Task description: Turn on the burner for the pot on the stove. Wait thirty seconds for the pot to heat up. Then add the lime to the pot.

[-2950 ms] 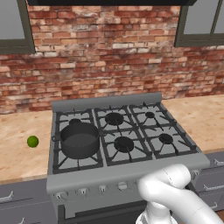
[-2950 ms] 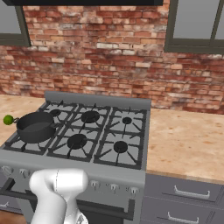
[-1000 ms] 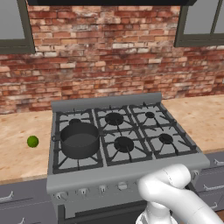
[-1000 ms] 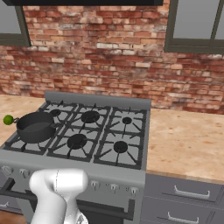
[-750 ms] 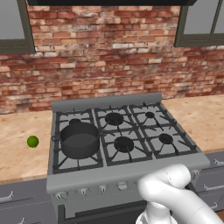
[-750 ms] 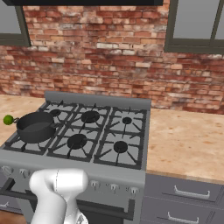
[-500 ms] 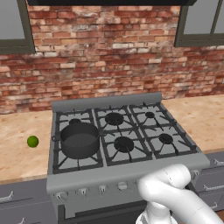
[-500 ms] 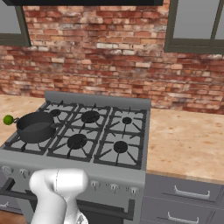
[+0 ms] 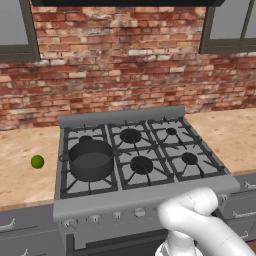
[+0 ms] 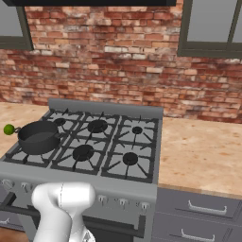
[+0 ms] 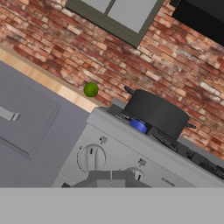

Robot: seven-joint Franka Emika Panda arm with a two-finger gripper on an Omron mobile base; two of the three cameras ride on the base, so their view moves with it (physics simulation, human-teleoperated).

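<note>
Stove (image 9: 145, 192): wide grey range set between two stretches of counter, six grates, knob row along the front edge.
Counter (image 9: 25, 182): light stone top left and right of the stove.
Pot (image 9: 91, 159): sits on the front-left grate, near the stove's left edge, lidless, nothing visible inside.
Burner (image 11: 138, 126): under the pot; in the hand view a small blue flame shows beneath the pot's base, so judged lit.
Lime (image 9: 37, 161): on the left counter, just beside the stove's left edge, level with the pot, apart from it.
Knobs (image 11: 91, 158): two dials close in front of the hand, near the stove's front-left corner.
Step in hand: judged as the wait for the pot to heat, hand low before the knob row.
Doing it well: hold off the knobs so the flame stays as set; when the wait ends, rise clear of the front edge, swing left over the counter, open wide above the lime, close gently since round fruit rolls, then carry over the pot's rim and release low inside.
Gripper (image 11: 111, 178): jaws together, fingertips dark at the bottom of the hand view, nothing between them, touching nothing that can be made out.
</note>
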